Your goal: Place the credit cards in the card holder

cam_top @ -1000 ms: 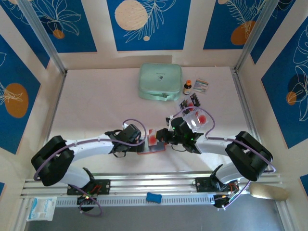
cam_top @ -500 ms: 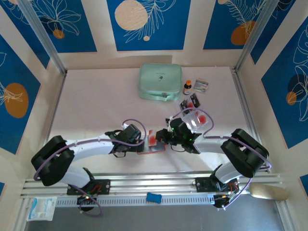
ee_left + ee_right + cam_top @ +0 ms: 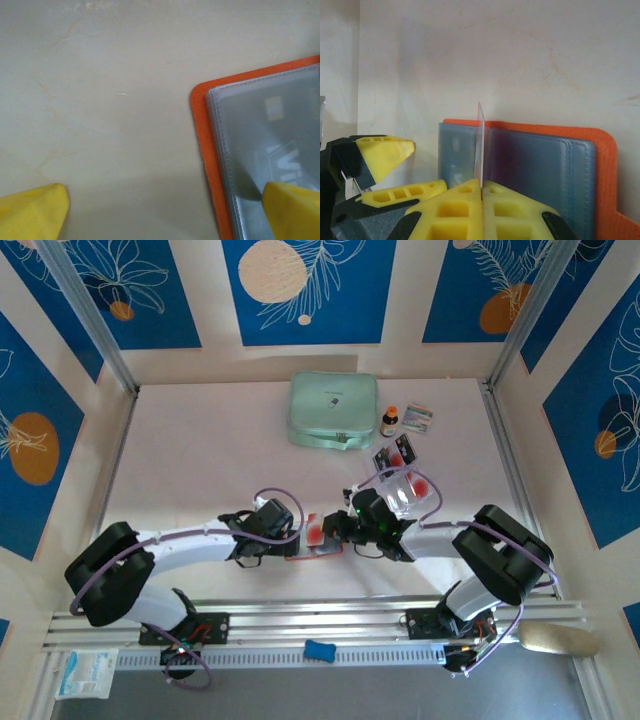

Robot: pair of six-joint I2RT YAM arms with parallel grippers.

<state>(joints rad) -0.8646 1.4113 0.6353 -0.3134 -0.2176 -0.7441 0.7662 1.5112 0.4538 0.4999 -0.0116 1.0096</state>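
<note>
on the bench (image 3: 200, 470), near centre, the card holder (image 3: 602, 160) lies open. my right hand (image 3: 481, 192) clamps one credit card (image 3: 481, 145) edge-up over it; my left hand (image 3: 160, 215) is spread wide, straddling its corner.

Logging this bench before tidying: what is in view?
card holder: one, orange, open between the grippers
held card: one, pale, over the holder
dark cards: two, black, beyond the tray
tray: one, clear, right of centre, holding red-dotted cards
zip case: one, mint green, far centre
bottle: one, brown, beside the case
packet: one, printed, beside the bottle
blue object: one, blue, on the near rail
left gripper: yellow, open, one finger over the holder
right gripper: yellow, shut on the held card
</note>
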